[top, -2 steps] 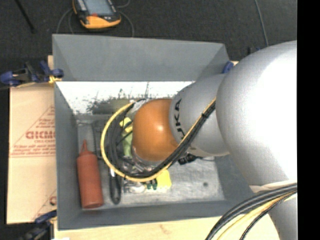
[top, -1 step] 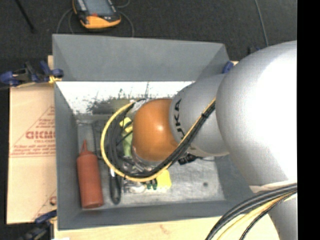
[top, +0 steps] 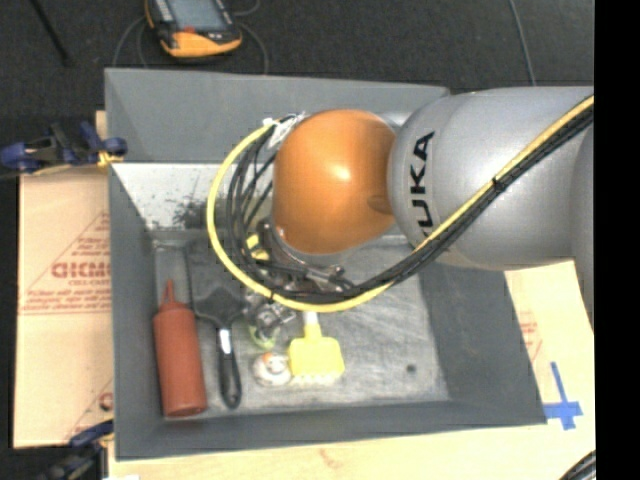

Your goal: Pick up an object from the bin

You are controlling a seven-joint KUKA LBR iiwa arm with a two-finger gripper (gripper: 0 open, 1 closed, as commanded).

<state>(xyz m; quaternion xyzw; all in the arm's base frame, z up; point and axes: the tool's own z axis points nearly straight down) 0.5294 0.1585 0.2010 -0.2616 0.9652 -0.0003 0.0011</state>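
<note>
- Camera view, looking down into a grey metal bin (top: pixel 420 363) with sloping walls.
- From the right, across the bin's upper half: a silver KUKA arm (top: pixel 500 183), ending in a rounded orange wrist cover (top: pixel 330 183) ringed by looping black and yellow cables (top: pixel 225 208).
- Below that cover, low over the bin floor left of centre: the end effector (top: pixel 266 318). Mostly hidden by cover and cables, so cannot tell whether wide, narrow or closed on anything.
- Right under it, a little cluster: a small round white-and-orange object (top: pixel 270 369) and, just above that in the view, a small green-and-white bit (top: pixel 262 336), too small to identify.
- Just beside the cluster on its right, seemingly touching the round object: a flat yellow plastic tool with a square head (top: pixel 317 359), thin pale handle pointing up toward the end effector.
- Just left of the cluster: a black-handled utensil (top: pixel 229 366), lying lengthwise, grey blade end up near the cables.
- Further left, along the bin's left wall: a red plastic squeeze bottle (top: pixel 180 356), lying flat, pointed nozzle toward the top of the view.
- Outside the bin, beyond its far rim: an orange-and-black handheld device (top: pixel 192 20) on the dark floor.
</note>
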